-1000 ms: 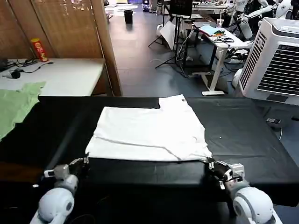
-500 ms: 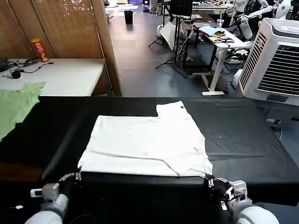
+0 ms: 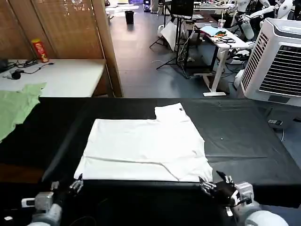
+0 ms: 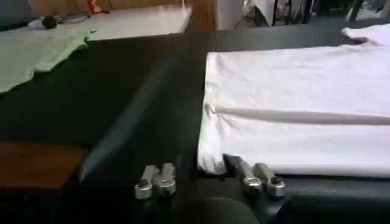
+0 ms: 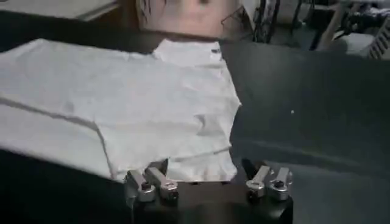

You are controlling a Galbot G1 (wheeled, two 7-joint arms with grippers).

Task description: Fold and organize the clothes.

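Head view: both arms reach low along the near edge of the black table [image 3: 244,136]. The left gripper [image 3: 66,189] and right gripper [image 3: 214,184], jaws spread and holding nothing, sit just beside the near corners of the white T-shirt [image 3: 146,146], which lies folded flat at mid-table.
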